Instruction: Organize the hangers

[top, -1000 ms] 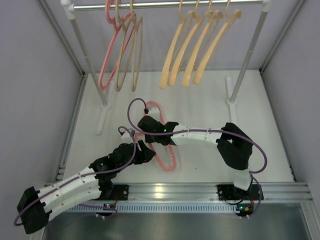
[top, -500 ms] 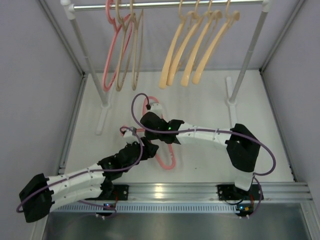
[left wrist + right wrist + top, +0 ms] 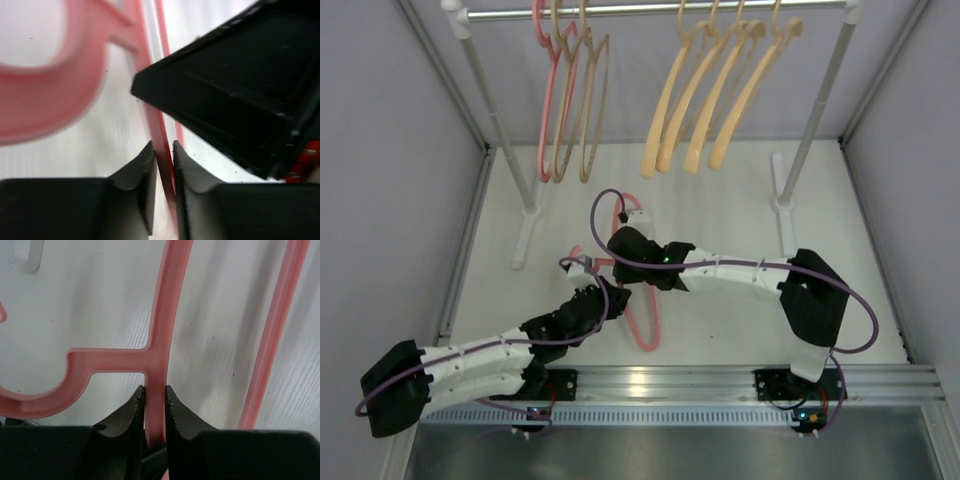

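Up on the grey metal rail (image 3: pixel 660 9) you have seven thin plastic hangers (image 3: pixel 700 110) hung: four peach, two beige, one pink. Low over the white tabletop (image 3: pixel 740 200), the last pink plastic hanger (image 3: pixel 642 320) remains to hang, pinched in the narrow jaws of both left arm (image 3: pixel 480 360) and right arm (image 3: pixel 740 275).

Two white-and-black arms trailing purple cables

The left arm (image 3: pixel 470 365) and the right arm (image 3: pixel 730 275) share one build. Each has curved white link shells dotted with small dark screw holes, bulky matt black joint housings, and a thin purple cable (image 3: pixel 600 197) looping loosely alongside. A small green light (image 3: pixel 667 262) glows on the right wrist housing, and tiny coloured lights show on the black bases (image 3: pixel 807 400) at the table's near edge. Up close, the fingers (image 3: pixel 125 425) are matt black and taper to wedge-shaped tips.
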